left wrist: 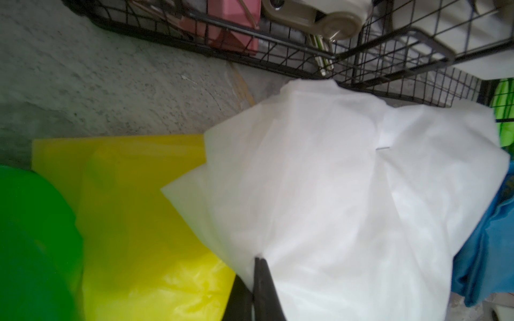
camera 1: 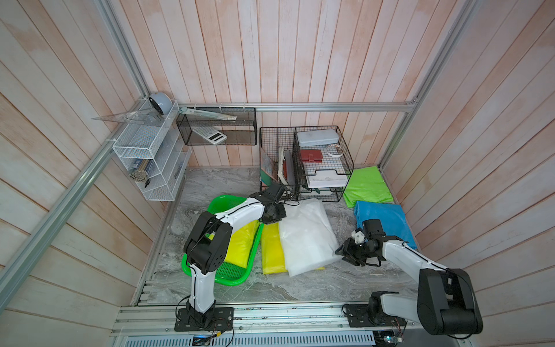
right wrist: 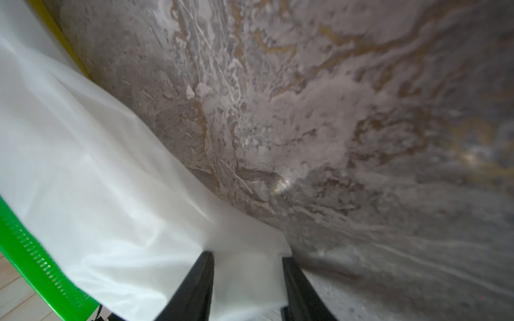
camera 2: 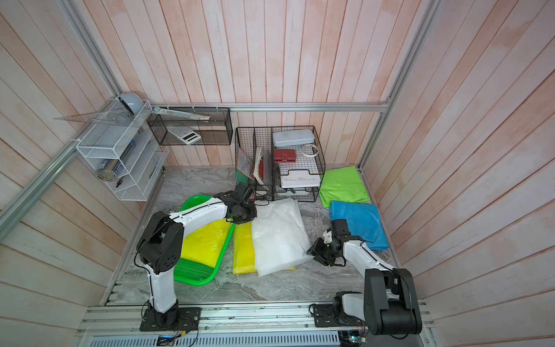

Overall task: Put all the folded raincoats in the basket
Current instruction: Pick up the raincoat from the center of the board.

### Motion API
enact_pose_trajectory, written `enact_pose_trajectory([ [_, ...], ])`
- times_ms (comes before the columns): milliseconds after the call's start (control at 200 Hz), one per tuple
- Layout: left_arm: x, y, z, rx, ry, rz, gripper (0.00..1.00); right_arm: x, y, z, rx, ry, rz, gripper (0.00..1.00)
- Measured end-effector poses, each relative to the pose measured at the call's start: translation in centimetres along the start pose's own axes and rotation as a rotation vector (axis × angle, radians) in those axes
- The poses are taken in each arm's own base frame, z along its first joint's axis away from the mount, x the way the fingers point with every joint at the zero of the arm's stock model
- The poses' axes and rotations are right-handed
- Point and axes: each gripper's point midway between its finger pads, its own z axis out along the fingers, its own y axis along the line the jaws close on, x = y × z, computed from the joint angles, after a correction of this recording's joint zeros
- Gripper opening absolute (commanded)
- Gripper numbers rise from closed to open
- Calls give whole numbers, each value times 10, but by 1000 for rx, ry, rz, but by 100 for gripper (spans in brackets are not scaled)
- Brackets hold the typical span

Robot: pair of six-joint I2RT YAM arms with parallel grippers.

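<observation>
The white folded raincoat [camera 1: 303,237] [camera 2: 279,237] lies on the marble table, overlapping a yellow raincoat [camera 1: 271,252]. The green basket [camera 1: 222,199] [camera 2: 192,199] stands to its left, with another yellow raincoat [camera 1: 240,243] inside. My left gripper [camera 1: 265,221] [left wrist: 260,259] is shut on the white raincoat's [left wrist: 333,180] far left corner, beside the basket's [left wrist: 33,236] rim. My right gripper [camera 1: 341,251] [right wrist: 247,255] is at the near right corner. Its jaws stand apart, with the white raincoat's [right wrist: 97,180] corner between them. The basket's wall [right wrist: 36,264] shows beyond the fabric.
A black wire rack [camera 1: 315,162] with books and trays stands right behind the white raincoat. A green raincoat [camera 1: 368,186] and a blue raincoat [camera 1: 381,219] lie folded at the right wall. A white mesh shelf [camera 1: 150,150] hangs on the left wall.
</observation>
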Motion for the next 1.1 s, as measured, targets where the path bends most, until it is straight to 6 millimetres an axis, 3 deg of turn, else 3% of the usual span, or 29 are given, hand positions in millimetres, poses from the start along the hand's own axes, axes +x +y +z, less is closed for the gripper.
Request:
enact_pose_trajectory([
  [155,0,0,0,-1,0,0,0,-4,8,-13,-36,-49,-18,0],
  [490,1,0,0,-2,3,0,0,3,11,-26,-33,-48,-52,0],
  [755,5,-5,-3,-2,16,12,0,6,23,-48,-56,-86,-85,0],
  [915,2,-22,-20,16,-3,35,0,7,34,-65,-70,-109,-102,0],
  [1100,-7,-42,-54,59,-69,57,0,13,39,-78,-72,-114,-117,0],
])
